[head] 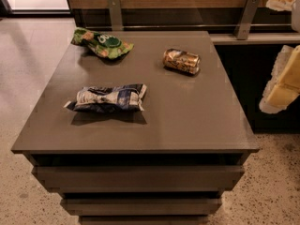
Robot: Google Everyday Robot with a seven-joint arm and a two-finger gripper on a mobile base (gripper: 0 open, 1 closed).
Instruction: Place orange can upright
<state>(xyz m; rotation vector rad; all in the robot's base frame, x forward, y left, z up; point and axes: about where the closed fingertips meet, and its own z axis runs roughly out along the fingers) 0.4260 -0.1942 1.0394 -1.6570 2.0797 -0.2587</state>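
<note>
- The claw (280,81) sits at the right edge, off to the side of the counter (187,121). It shows only as blurred pale yellow pieces cut off by the frame, but it is released.
- It touches nothing on the counter.
- One orange can (181,61) lies on its side on the counter's far right part, well apart from the claw; its markings are hard to read.
- There are two snack bags: a green snack bag (102,43) at the far left and a blue-and-white snack bag (107,98) nearer on the left, probably both crumpled.
</note>
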